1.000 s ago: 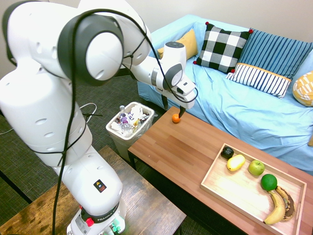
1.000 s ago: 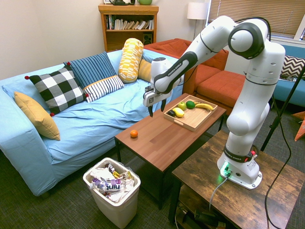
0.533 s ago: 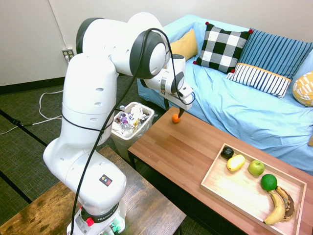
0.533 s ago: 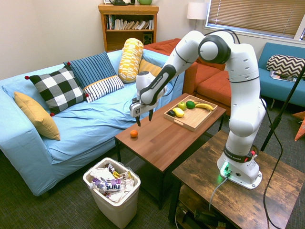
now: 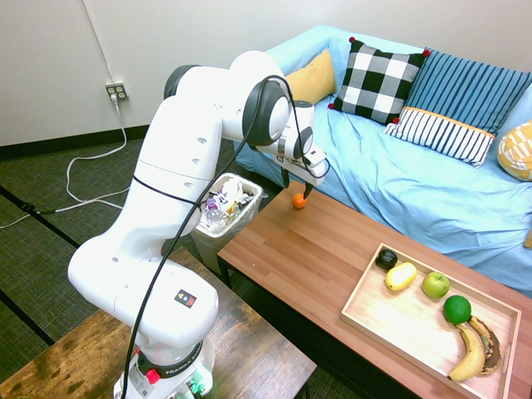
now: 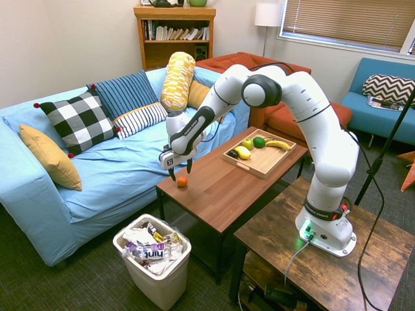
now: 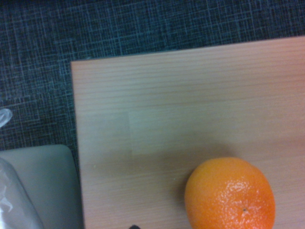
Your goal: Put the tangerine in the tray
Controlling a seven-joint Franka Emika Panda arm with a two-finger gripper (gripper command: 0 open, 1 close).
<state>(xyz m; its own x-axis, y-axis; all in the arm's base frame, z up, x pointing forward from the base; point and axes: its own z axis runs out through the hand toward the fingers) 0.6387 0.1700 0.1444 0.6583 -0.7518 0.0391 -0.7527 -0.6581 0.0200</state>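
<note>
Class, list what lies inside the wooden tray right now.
Inside the tray: a lemon, green apple, lime, two bananas and a small dark fruit. The tangerine is not.

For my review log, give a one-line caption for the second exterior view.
Open gripper poised just above the tangerine near the table's corner, far from the tray.

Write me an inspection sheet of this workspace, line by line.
Surface: brown wooden table, bare in the middle.
Job's things: tangerine on the table's far end, apart from the tray; not yet moved.
Clutter: in the tray, lemon, apple, lime, banana; waste bin on the floor beside the table.
Grippers: gripper open, pointing down over the tangerine, holding nothing.
Cables: white cord on the floor from the wall socket.
Surroundings: blue sofa with pillows.
</note>
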